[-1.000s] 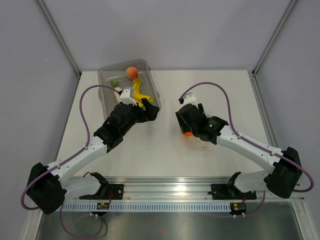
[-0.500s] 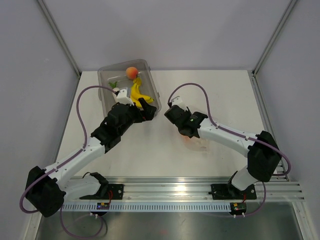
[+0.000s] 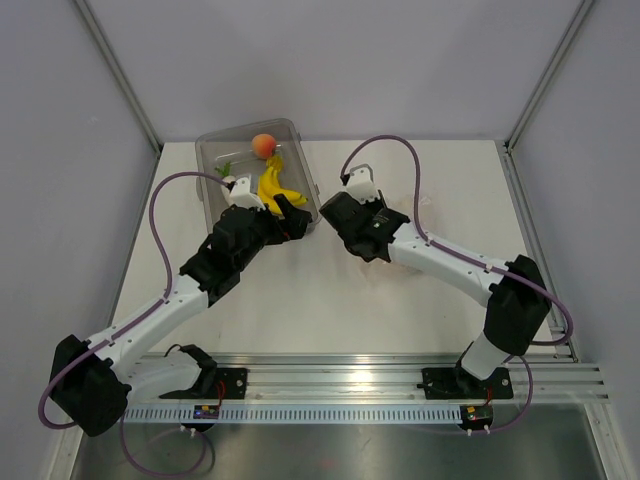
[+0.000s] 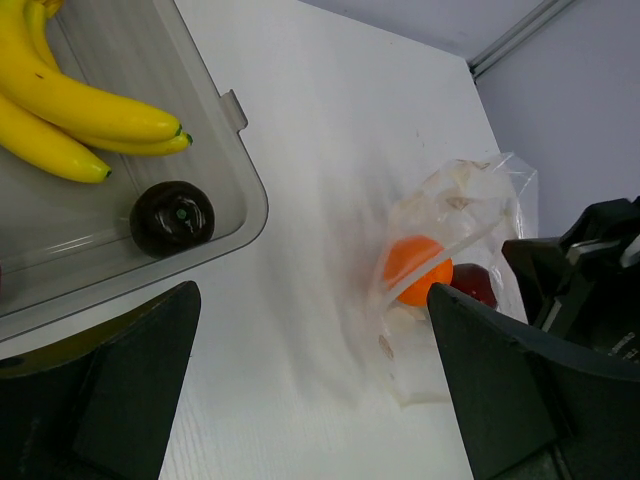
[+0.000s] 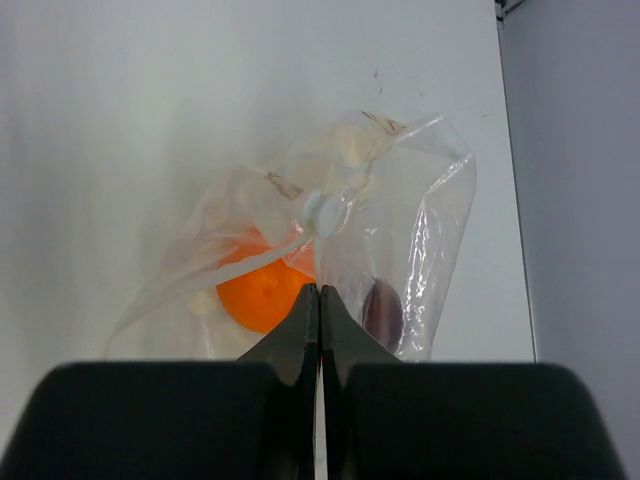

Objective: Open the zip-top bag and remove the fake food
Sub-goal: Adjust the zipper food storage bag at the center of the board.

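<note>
- Right arm has turned its hand and moved back a little, fingers still at the bag (image 5: 420, 200), over the last second. The right gripper (image 5: 319, 292) closed on the way, and the left arm hardly shifted.
- Room: plain grey walls with metal corner posts (image 3: 120, 90).
- Table (image 3: 450, 180): white and smooth, so round pieces may roll on it.
- Tub sits far left and holds the banana (image 4: 70, 100), the peach (image 3: 263, 144) and a dark ball (image 4: 172, 217).
- Bag lies flat on the table, right of the tub and apart from it. Its mouth looks open to me, with the zip strip arching over the orange (image 5: 258, 298).
- Orange and apple (image 5: 383, 312) are inside the film, so I judge the emptying partway done with two pieces left.
- Left gripper (image 4: 310, 290) hangs by the tub's near corner, fingers spread wide and empty.
- Right fingers are pressed together, and I see nothing between them.
- Next, I'd pin the film with one gripper and send the other, fingers apart, into the mouth for the orange. The film is slick and may drag along.
</note>
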`<state>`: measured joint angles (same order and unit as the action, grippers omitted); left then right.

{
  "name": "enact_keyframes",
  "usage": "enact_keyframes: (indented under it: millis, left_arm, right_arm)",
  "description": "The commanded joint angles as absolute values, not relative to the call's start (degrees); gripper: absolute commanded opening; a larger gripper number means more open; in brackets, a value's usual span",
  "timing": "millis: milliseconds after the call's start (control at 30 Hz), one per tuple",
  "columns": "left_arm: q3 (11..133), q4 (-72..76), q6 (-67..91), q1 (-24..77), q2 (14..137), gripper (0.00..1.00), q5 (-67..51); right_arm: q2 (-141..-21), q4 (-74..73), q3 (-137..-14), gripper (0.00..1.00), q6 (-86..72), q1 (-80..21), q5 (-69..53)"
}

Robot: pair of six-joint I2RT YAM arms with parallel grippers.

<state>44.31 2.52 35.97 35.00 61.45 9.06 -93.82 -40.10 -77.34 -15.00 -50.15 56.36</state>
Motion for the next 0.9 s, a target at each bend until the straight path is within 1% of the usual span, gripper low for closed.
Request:
enact_keyframes:
  millis: [0, 133, 233, 333, 367, 400, 433, 467, 500, 533, 667, 700, 800, 833, 867]
  left_arm:
    - [44.21, 4.31, 36.3, 34.8, 60.29, 0.99, 9.67]
    - [43.95, 5.36, 36.39, 34.72, 60.99, 0.99, 8.27]
    - [43.95, 7.12, 35.69, 34.72, 62.75, 0.99, 4.75]
    - [42.81, 10.89, 36.38, 34.63, 65.3, 0.99, 2.03]
    - [42.19, 12.64, 36.82, 34.72, 66.69, 0.99, 1.06]
    - [41.84, 13.7, 37.26, 34.72, 67.32, 0.99, 0.45]
    - [41.57, 14.58, 37.7, 34.72, 67.85, 0.99, 0.35]
    - [41.49, 15.46, 37.88, 34.72, 68.29, 0.99, -1.65]
    - [41.31, 15.64, 37.97, 34.72, 68.73, 0.99, -1.93]
    - [41.13, 15.91, 38.06, 34.72, 68.9, 0.99, -1.76]
    - [38.15, 20.47, 40.43, 34.72, 69.17, 0.99, -2.37]
    - [37.27, 22.13, 41.04, 34.8, 69.26, 0.99, -2.98]
    - [36.56, 25.66, 41.4, 34.89, 70.05, 0.99, -4.83]
    - [37.08, 25.49, 40.87, 34.98, 70.92, 0.99, -5.18]
    - [37.44, 25.31, 40.52, 35.15, 71.54, 0.99, -5.1]
  right_arm:
    - [-91.59, -36.66, -81.91, 0.0, -14.43, -49.13, 61.88]
    - [-90.62, -34.81, -83.84, 0.01, -11.78, -48.26, 61.0]
    - [-91.75, -35.5, -85.69, 0.01, -11.07, -47.55, 59.68]
    - [-93.51, -36.38, -86.22, 0.05, -11.77, -47.29, 59.5]
    - [-94.04, -36.39, -86.05, 0.09, -12.65, -47.2, 59.41]
    - [-94.04, -35.95, -85.7, 0.11, -12.74, -47.2, 59.07]
    - [-93.96, -34.47, -84.39, 0.17, -12.74, -47.28, 57.84]
    - [-93.52, -33.15, -83.42, 0.36, -12.22, -47.11, 56.96]
    - [-93.17, -32.0, -82.54, 0.38, -11.78, -47.2, 55.13]
    - [-92.9, -30.77, -81.66, 0.43, -11.52, -47.11, 54.5]
    - [-90.89, -31.82, -81.65, 0.45, -13.0, -47.11, 52.56]
    - [-89.14, -31.47, -80.61, 0.51, -13.44, -47.11, 51.95]
    - [-86.41, -31.03, -79.19, 0.53, -14.15, -47.11, 50.9]
    - [-85.35, -29.98, -77.62, 0.58, -14.15, -47.11, 50.37]
    - [-83.34, -29.27, -76.74, 0.61, -14.06, -47.11, 49.84]
